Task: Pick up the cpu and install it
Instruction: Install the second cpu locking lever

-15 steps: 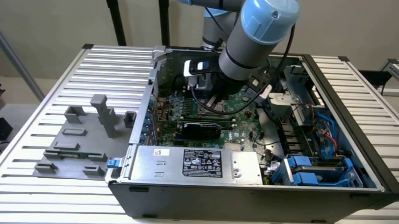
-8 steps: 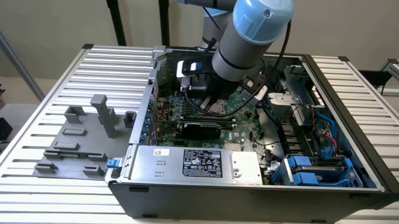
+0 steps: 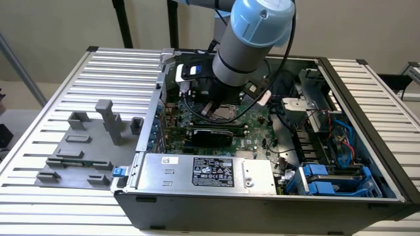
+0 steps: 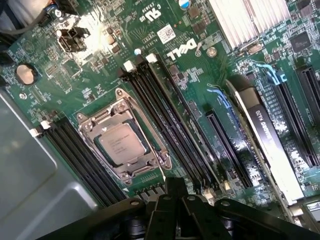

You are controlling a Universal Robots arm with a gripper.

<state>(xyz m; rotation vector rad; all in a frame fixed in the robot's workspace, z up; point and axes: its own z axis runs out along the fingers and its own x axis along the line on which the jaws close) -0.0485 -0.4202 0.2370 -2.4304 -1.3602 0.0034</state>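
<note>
The gripper is pinched tight and carrying nothing, its dark fingers drawn together just above the motherboard. Right beside it on the board sits the cpu, silvery top up, lying flat and square inside the socket. The metal frame of that socket runs around the chip on all sides, and the gripper is clear of it, not touching.

Out from the socket, long black memory slots run on one side of it, and another bank of black slots lies on the other side. A round coin battery glints on the green board further off, and silver heatsink fins show at the far corner. A long black expansion card stands on edge among the slots beyond.

In the exterior view the arm, grey with a pale blue cap, reaches down into the open computer case, and the gripper shows below its wrist there. The socket peeks out just below it. Nearer the camera lies the big silver power supply with its black label, and blue drive brackets sit at the exterior view's right corner of the case. The case rests on a ribbed metal worktop, and on the exterior view's left a grey fixture plate with upright posts lies just beside the case.
</note>
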